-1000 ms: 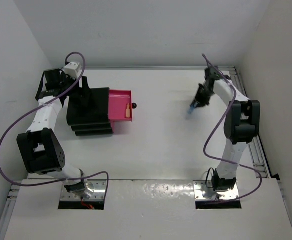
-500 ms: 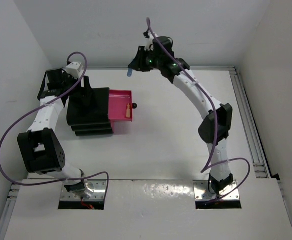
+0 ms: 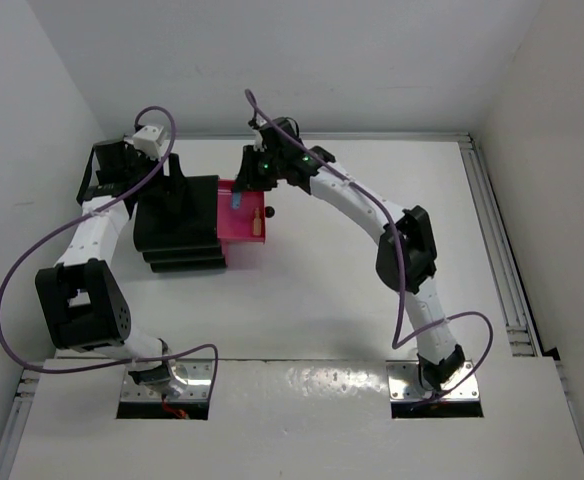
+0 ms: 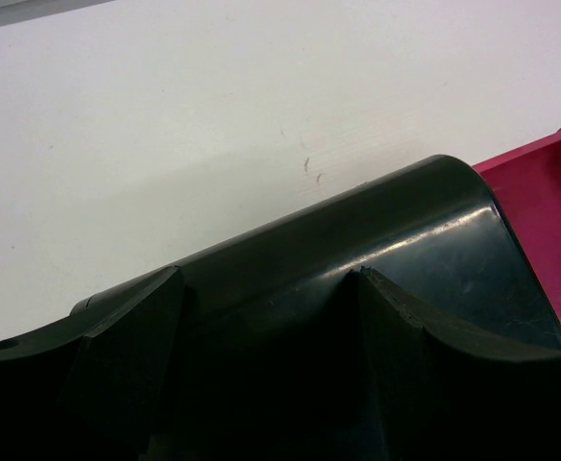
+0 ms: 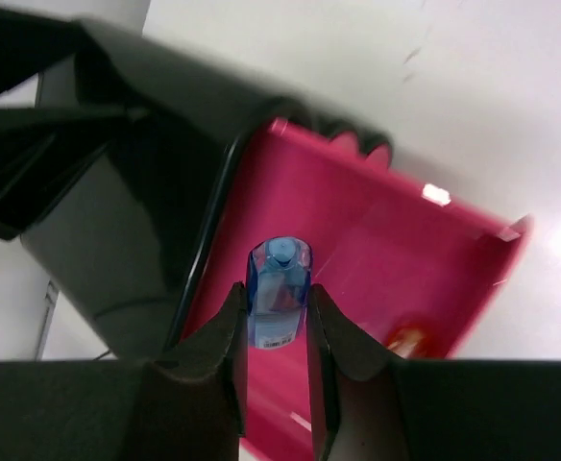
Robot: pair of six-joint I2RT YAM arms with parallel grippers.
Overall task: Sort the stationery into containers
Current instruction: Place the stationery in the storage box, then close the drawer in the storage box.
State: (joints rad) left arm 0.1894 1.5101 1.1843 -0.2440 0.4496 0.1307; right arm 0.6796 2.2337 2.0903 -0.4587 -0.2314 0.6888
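Note:
The black stepped box (image 3: 180, 222) stands at the left with its top pink drawer (image 3: 242, 212) pulled out; an orange highlighter (image 3: 256, 224) lies near the drawer's front by the black knob (image 3: 268, 212). My right gripper (image 3: 236, 200) is shut on a light-blue highlighter (image 5: 279, 288) and holds it upright above the open drawer (image 5: 377, 279), near the box's edge. The orange highlighter shows blurred in the right wrist view (image 5: 407, 338). My left gripper rests on the box's black top (image 4: 357, 259); its jaws sit in dark shadow against the box.
White walls close the table's back and sides. A metal rail (image 3: 497, 260) runs along the right edge. The white tabletop (image 3: 352, 290) stretches right of the box.
My right arm swung from the table's right side across the back to above the open drawer, carrying the light-blue highlighter. The left arm has stayed on the box.

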